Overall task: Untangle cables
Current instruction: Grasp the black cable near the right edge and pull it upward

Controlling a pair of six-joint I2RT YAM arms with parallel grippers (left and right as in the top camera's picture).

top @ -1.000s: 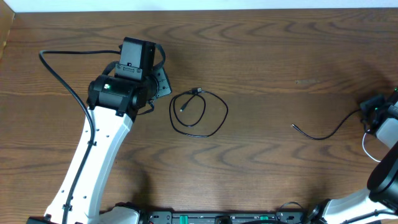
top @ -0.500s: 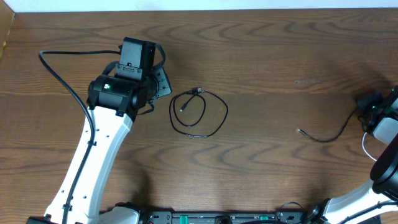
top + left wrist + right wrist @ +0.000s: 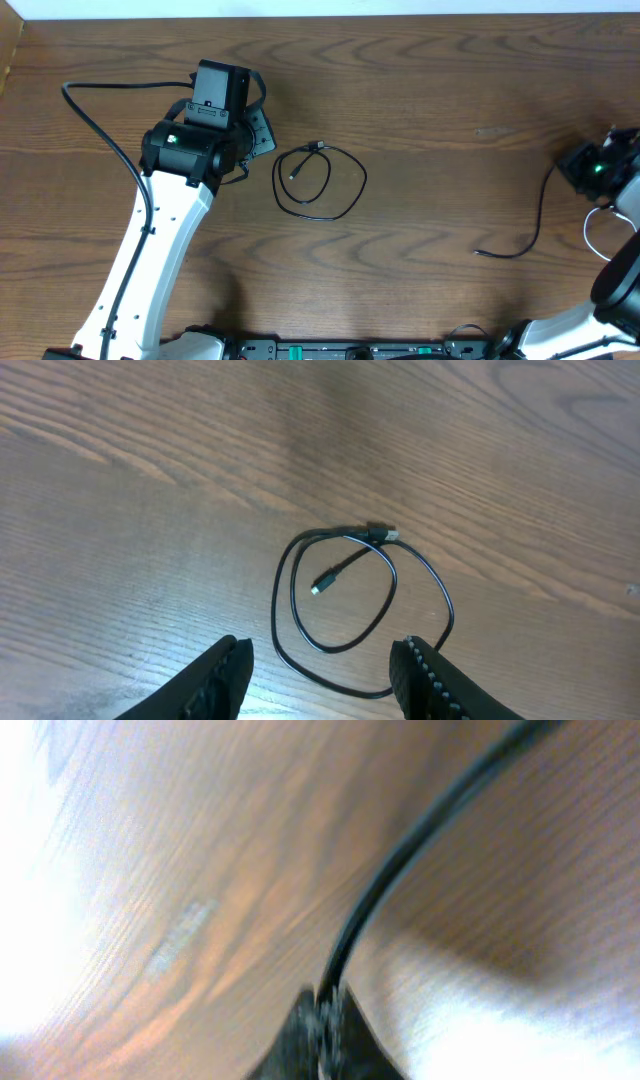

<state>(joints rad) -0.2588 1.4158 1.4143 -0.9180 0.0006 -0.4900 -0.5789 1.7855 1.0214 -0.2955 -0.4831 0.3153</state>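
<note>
**Right gripper (image 3: pixel 588 170) pinches one black cable while another lies coiled mid-frame**

At lower right, the loose black cable (image 3: pixel 538 222) trails across the wooden surface (image 3: pixel 430 90) up to the right gripper, which is clamped on its end at the right edge. At centre, the second black cable (image 3: pixel 328 180) lies looped. Just to its left, the left gripper (image 3: pixel 325 675) hangs part-open, holding nothing.

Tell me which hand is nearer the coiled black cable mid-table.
Left. The left hand is right beside the coiled cable, open. The right hand is far off at the table's right edge, shut on the other black cable.
</note>
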